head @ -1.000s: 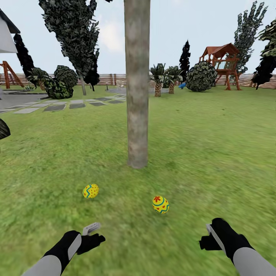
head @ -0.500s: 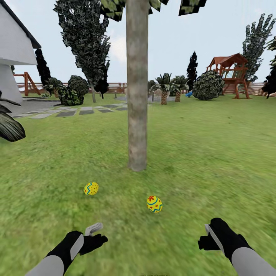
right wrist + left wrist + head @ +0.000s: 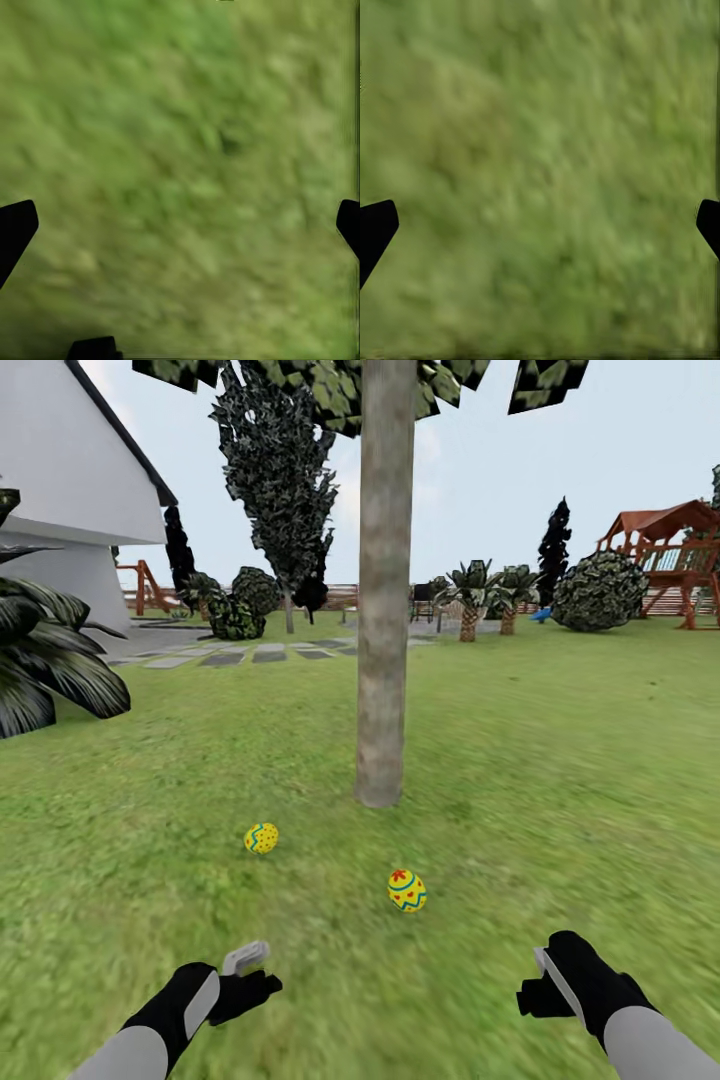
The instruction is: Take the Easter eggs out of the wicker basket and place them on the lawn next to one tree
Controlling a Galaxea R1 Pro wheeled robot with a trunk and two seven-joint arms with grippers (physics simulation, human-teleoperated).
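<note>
2 Easter eggs [image 3: 262, 838] [image 3: 407, 891] lie on the lawn [image 3: 560, 760] beside the tree [image 3: 383, 660], ahead of both released, empty grippers, left gripper [image 3: 540, 225] and right gripper [image 3: 180, 225], fingers spread; the placement suits the single-tree goal.

A home garden is shown: a wide lawn [image 3: 560, 760] is bounded at the back by a slatted wooden fence [image 3: 340, 596], with a white house [image 3: 70, 490] at one side. A stepping-stone path [image 3: 240, 656], a wooden play tower [image 3: 675, 555] (red-roofed), trees [image 3: 385, 610], and rounded shrubs [image 3: 598, 590] are seen.
</note>
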